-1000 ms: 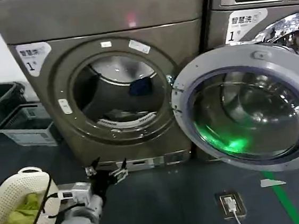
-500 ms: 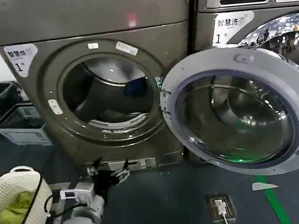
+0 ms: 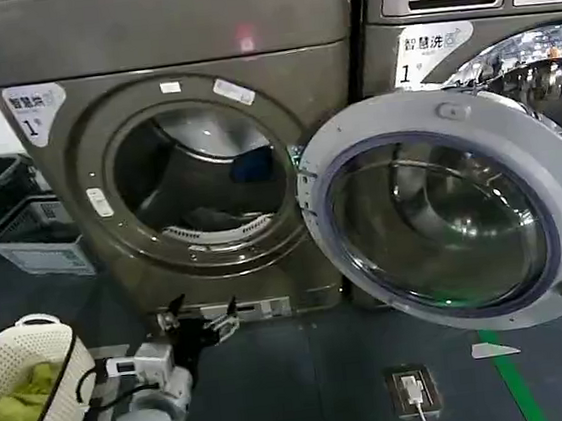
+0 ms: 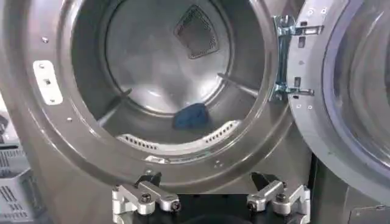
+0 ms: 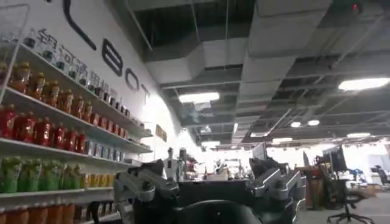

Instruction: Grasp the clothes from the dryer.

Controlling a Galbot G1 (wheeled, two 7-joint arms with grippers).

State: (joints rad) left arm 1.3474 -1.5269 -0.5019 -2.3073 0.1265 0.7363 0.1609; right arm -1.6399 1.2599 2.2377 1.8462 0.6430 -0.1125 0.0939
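Left gripper (image 3: 199, 320) hangs fingers apart, empty, low outside the dryer (image 3: 49, 205) below its opening. Blue clothes (image 4: 190, 115) lie ahead and above, on the drum floor towards the back. Right gripper (image 5: 210, 189) fingers apart, pointing away.

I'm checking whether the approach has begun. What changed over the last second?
The head view swung right, so the dryer and its open door slid left in frame. The left gripper stays open and empty below the opening; the blue garment stays in the drum, the basket beside the arm.
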